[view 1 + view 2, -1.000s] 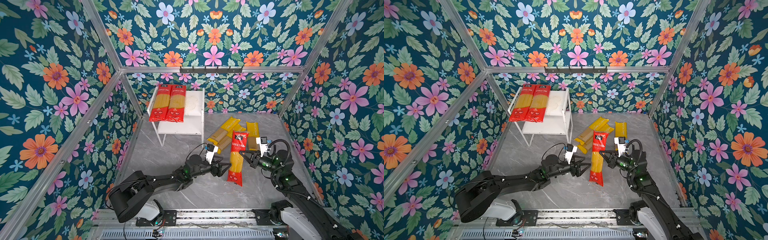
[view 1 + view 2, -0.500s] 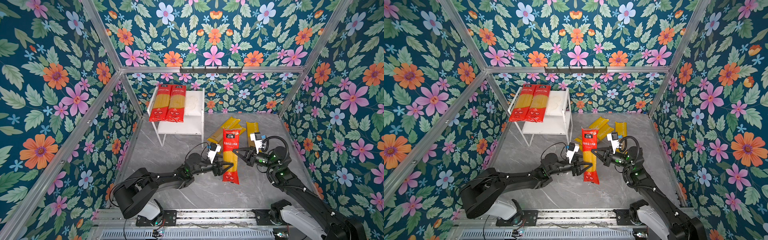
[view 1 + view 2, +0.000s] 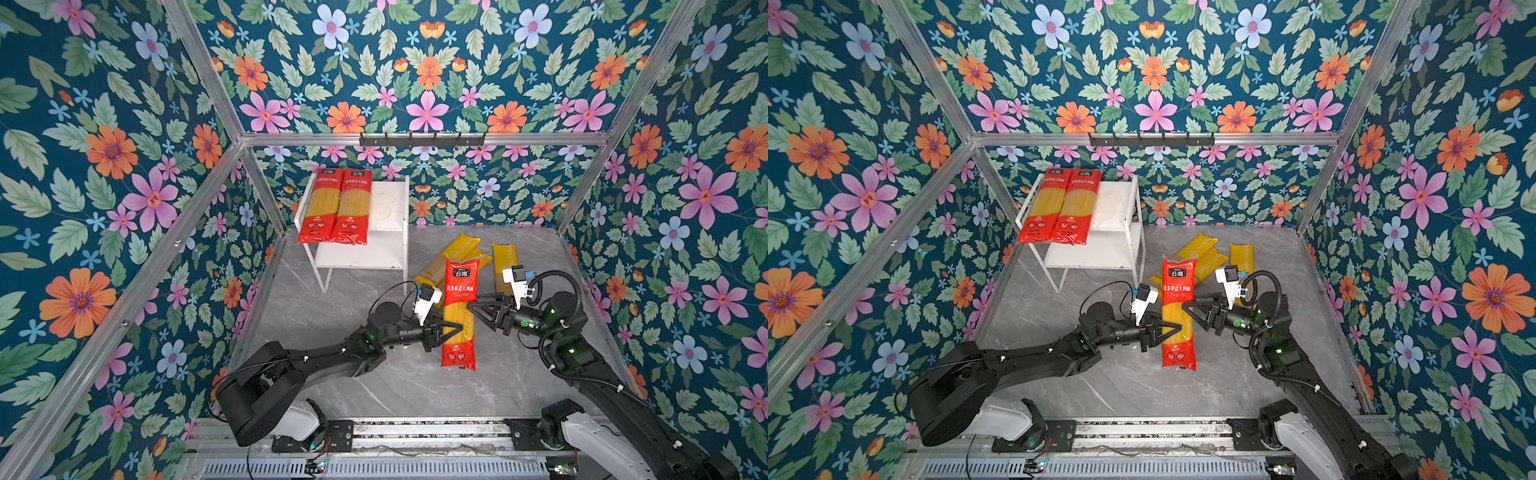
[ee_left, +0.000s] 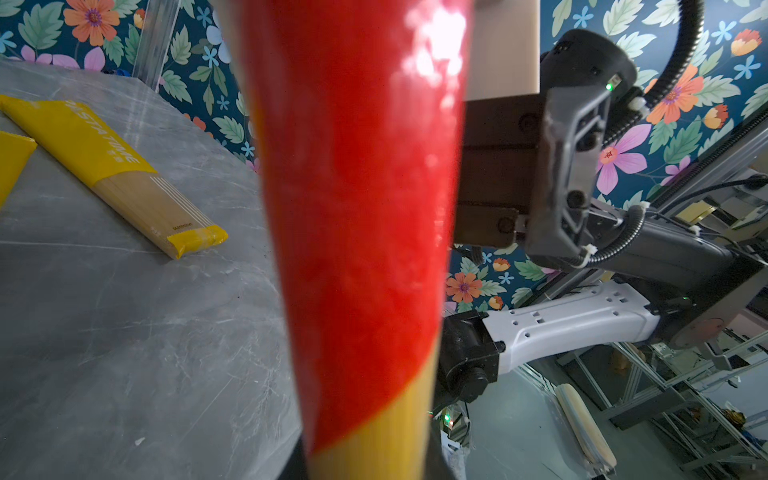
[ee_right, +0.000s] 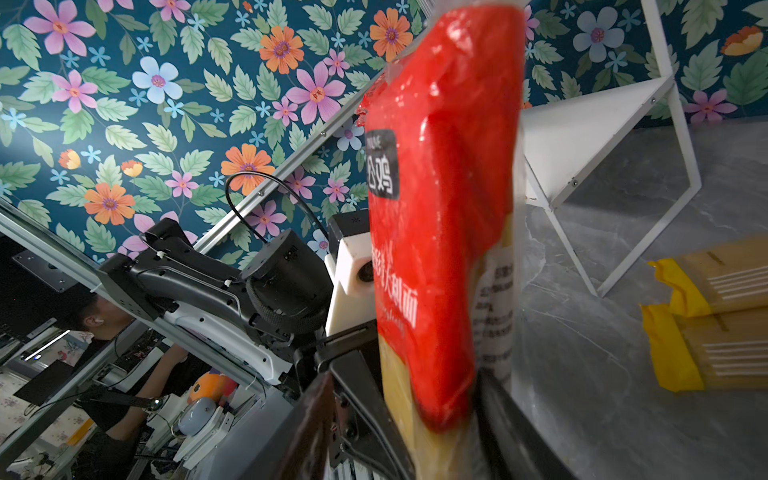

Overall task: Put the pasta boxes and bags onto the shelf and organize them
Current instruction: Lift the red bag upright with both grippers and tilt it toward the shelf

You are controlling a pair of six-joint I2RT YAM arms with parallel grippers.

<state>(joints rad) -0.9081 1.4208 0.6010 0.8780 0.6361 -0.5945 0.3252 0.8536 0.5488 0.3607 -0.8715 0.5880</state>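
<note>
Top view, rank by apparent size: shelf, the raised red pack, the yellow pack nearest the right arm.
1. shelf
2. raised red pack; it sits nearer the camera, so it looks bigger than it is
3. yellow pack; partly hidden, so full size unsure

White shelf (image 3: 388,253) with two red packs (image 3: 353,203) on top; three yellow packs (image 3: 462,248) on the grey marble tabletop (image 3: 316,320).

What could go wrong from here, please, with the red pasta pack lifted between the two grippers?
The left gripper alone holds the long red pack, at one spot, so it may tilt or slip. The open right gripper flanks the pack; retreating could snag it. On the shelf, two red packs overhang the front edge; a third could nudge them off.
</note>
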